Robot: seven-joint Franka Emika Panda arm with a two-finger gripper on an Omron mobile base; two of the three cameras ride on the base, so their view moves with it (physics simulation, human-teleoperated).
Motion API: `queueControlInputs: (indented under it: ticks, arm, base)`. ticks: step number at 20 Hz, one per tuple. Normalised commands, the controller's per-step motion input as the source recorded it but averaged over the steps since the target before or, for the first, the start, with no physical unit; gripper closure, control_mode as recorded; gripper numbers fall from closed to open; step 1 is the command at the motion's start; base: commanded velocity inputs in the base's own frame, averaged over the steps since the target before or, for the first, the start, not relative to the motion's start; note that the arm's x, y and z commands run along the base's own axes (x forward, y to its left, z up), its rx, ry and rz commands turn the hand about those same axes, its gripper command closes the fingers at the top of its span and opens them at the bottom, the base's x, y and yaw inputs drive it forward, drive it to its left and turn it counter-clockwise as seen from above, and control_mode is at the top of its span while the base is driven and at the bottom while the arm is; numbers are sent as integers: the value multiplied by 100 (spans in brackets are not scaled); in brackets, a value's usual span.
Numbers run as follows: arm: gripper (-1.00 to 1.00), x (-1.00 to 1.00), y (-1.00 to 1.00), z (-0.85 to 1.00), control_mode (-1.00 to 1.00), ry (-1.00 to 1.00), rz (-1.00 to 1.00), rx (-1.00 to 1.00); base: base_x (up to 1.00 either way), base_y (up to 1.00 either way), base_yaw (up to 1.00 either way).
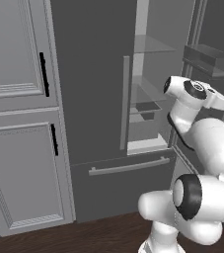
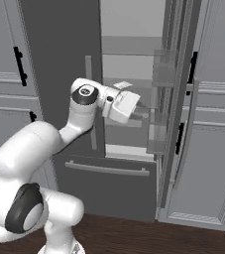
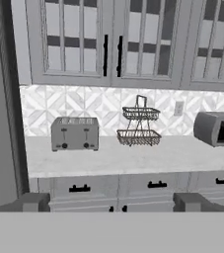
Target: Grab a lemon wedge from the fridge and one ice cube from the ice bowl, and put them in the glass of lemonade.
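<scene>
Jaws spread wide and empty beside the open dark grey fridge (image 1: 91, 79) with pale shelves (image 1: 150, 45)

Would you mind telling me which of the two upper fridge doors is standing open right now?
The right-hand door of the fridge is open, swung out edge-on with its bins showing; the left door is shut flat.

One fridge (image 1: 93, 74). One toaster (image 3: 75, 133). One two-tier wire basket (image 3: 139, 126). One wall socket (image 3: 179, 108). One worktop (image 3: 133, 158). Three drawer handles (image 3: 157, 185).
</scene>
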Motion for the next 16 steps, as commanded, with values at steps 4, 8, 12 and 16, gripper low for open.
queueControlInputs:
  ticks: [4,8,12,16]
  arm:
    - [-100,-71,99,10,-100,3,42,-3]
    - [-100,-62,97,37,-100,17,55,0]
    - [-100,-55,78,43,-100,30,61,0]
    - [-100,-12,89,67,-100,40,56,5]
  base:
    - [0,0,0]
    - [0,0,0]
    - [0,0,0]
    - [0,0,0]
